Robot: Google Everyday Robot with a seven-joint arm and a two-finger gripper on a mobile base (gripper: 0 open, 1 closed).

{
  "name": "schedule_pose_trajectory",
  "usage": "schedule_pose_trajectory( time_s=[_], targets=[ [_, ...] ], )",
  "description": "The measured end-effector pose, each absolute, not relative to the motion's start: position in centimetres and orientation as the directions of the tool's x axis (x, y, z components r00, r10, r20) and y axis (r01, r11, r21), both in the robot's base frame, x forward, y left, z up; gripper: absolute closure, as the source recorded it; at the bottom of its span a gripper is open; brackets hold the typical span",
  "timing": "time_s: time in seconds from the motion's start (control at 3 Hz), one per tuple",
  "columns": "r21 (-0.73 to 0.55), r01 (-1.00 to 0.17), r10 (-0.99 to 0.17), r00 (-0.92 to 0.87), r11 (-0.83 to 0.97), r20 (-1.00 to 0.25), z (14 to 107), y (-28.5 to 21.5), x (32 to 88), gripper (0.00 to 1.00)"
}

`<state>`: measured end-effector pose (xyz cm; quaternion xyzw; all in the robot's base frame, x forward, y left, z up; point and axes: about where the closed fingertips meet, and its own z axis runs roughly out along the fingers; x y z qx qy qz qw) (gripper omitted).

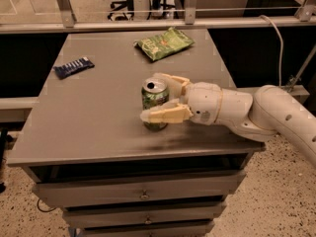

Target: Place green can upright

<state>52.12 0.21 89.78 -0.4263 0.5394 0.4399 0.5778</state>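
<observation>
- We see the green can (155, 104) standing upright just right of the middle of the frame, on the grey table (89, 132), with its silver top and pull-tab opening facing up.
- The can's base appears to rest on the tabletop, toward the table's front edge, and a dark shadow lies under it and to its right.
- The gripper (149, 96) reaches in from the right side of the frame and is open around the can. One pale finger runs behind the can near its top rim, and the other crosses in front of its lower half.
- Both fingers (165, 115) are spread wide around the can's sides, so we read the gripper as not grasping the can.
- The white arm (276, 112) stretches from the gripper to the right edge of the frame, hanging over the table's front right corner.
- A crinkly green snack bag (164, 43) lies flat in the upper middle of the frame, near the table's far edge and well apart from the can.
- A small dark blue packet (73, 66) lies flat in the upper left, near the table's left edge, also well apart from the can.
- Below the tabletop, in the lower part of the frame, we see stacked drawers (143, 195) with small knobs.
- A metal rail (98, 26) runs across the top of the frame behind the table, and a light cable (278, 38) hangs down at the upper right.
- Speckled floor (276, 201) shows at the lower right.
</observation>
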Motion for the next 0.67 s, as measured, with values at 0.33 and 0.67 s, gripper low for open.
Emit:
schedule_pose_trajectory(
  time_s=[0.33, 0.67],
  targets=[
    [-0.02, -0.967, 0.031, 0.029, 0.252, -0.999, 90.1, -0.4, 52.0, 0.0],
    [-0.039, -0.964, -0.004, 0.039, 0.263, -0.999, 91.4, -1.8, 51.7, 0.0]
  ],
)
